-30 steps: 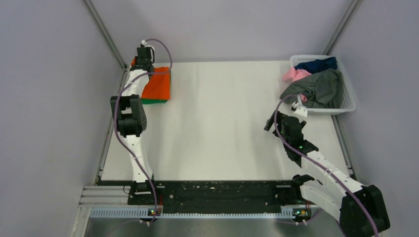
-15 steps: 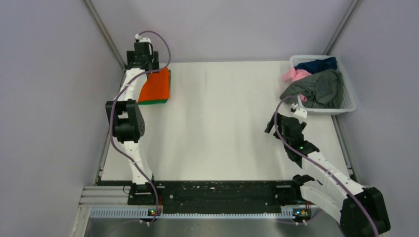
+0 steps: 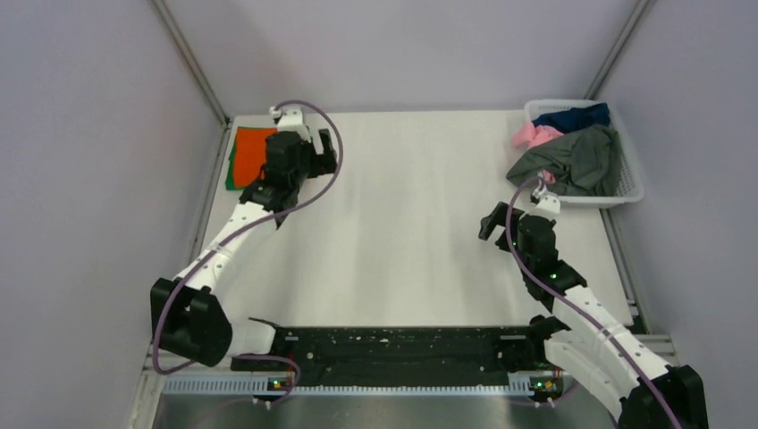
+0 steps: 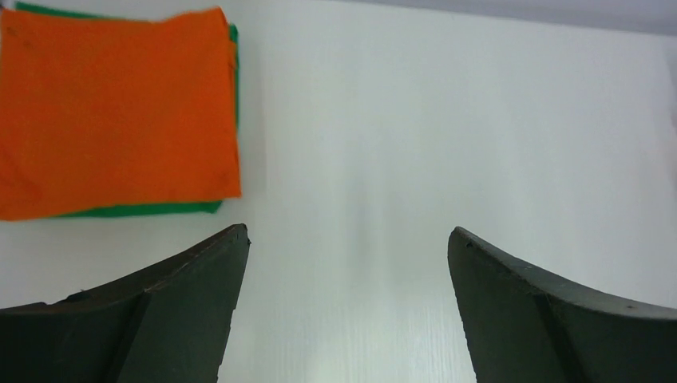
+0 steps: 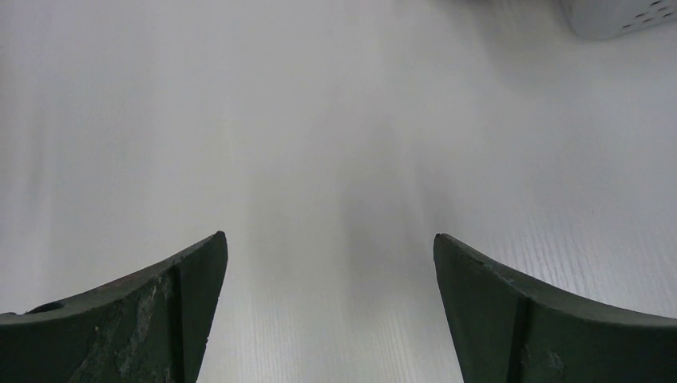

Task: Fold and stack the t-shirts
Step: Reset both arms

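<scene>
A folded bright orange t-shirt (image 3: 250,146) (image 4: 112,112) lies on a folded green t-shirt (image 3: 230,175) (image 4: 136,211) at the far left of the table. My left gripper (image 3: 324,152) (image 4: 347,235) hovers just right of this stack, open and holding nothing. Grey (image 3: 576,161), pink (image 3: 529,134) and navy (image 3: 572,116) t-shirts sit crumpled in the white basket (image 3: 631,186) at the far right. My right gripper (image 3: 497,228) (image 5: 329,237) stands open over bare table, below and left of the basket.
The white table (image 3: 402,206) is bounded by grey walls on the left, back and right. A corner of the basket (image 5: 615,16) shows at the top right of the right wrist view. A black rail (image 3: 393,344) runs along the near edge.
The left gripper opened and let go of the orange t-shirt, which now lies on the green one. The left arm swung right, away from the stack. The right arm barely shifted.
</scene>
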You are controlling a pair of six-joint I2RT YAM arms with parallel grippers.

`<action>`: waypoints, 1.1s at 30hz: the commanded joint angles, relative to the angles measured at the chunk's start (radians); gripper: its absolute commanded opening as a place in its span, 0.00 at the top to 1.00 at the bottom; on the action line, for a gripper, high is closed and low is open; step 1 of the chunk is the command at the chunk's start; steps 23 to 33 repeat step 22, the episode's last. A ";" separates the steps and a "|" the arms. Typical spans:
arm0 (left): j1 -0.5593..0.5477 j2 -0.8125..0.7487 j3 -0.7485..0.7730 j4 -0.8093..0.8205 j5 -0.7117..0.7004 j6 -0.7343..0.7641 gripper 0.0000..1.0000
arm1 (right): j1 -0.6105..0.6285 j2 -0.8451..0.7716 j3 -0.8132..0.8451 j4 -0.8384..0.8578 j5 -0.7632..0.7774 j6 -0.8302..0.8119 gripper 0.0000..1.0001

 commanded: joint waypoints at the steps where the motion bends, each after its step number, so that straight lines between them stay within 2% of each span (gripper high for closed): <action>1: -0.103 -0.125 -0.153 -0.043 -0.070 -0.115 0.01 | 0.007 -0.017 -0.018 0.052 -0.031 0.001 0.01; 6: -0.146 -0.246 -0.404 0.098 -0.040 -0.192 0.01 | 0.007 0.002 -0.034 0.103 -0.074 0.015 0.01; 9: -0.158 -0.271 -0.492 0.189 -0.068 -0.230 0.01 | 0.008 0.009 -0.041 0.115 -0.072 0.010 0.01; 11: -0.159 -0.286 -0.490 0.150 -0.076 -0.207 0.01 | 0.007 0.003 -0.043 0.109 -0.062 0.000 0.01; 13: -0.163 -0.309 -0.495 0.079 -0.149 -0.241 0.01 | 0.008 -0.011 -0.056 0.121 -0.049 -0.002 0.01; 17: -0.165 -0.345 -0.606 0.208 -0.148 -0.254 0.01 | 0.007 -0.040 -0.095 0.167 -0.061 -0.012 0.01; 22: -0.168 -0.339 -0.630 0.256 -0.069 -0.277 0.01 | 0.008 -0.124 -0.132 0.220 -0.106 -0.012 0.01; 33: -0.168 -0.339 -0.630 0.256 -0.069 -0.277 0.01 | 0.008 -0.124 -0.132 0.220 -0.106 -0.012 0.01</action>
